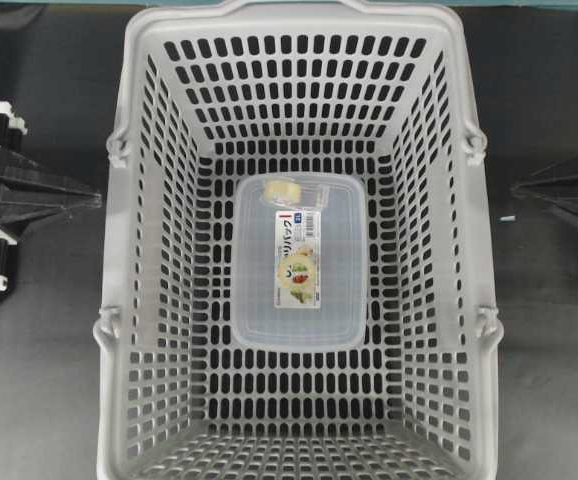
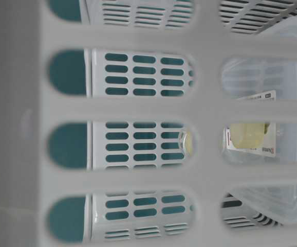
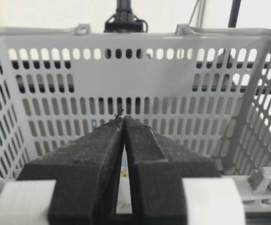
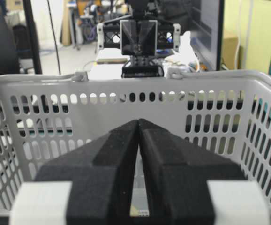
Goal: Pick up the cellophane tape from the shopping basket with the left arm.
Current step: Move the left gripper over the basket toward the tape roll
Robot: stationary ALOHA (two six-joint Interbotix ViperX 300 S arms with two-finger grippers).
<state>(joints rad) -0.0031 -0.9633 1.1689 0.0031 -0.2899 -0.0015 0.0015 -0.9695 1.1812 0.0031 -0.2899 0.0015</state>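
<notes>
The cellophane tape (image 1: 287,191) is a small pale-yellow roll in a clear wrapper. It lies on the far end of a clear lidded container (image 1: 301,290) on the floor of the grey shopping basket (image 1: 139,300). My left gripper (image 1: 95,199) is shut and empty outside the basket's left wall, fingertips together in the left wrist view (image 3: 124,117). My right gripper (image 1: 515,188) is shut and empty outside the right wall, also closed in the right wrist view (image 4: 139,120). The tape is mostly hidden in both wrist views.
The basket fills the middle of the dark table (image 1: 39,350); its slotted walls (image 3: 140,79) stand between each gripper and the inside. The table-level view looks through a wall (image 2: 138,108) at close range. The container bears a printed label (image 1: 299,268).
</notes>
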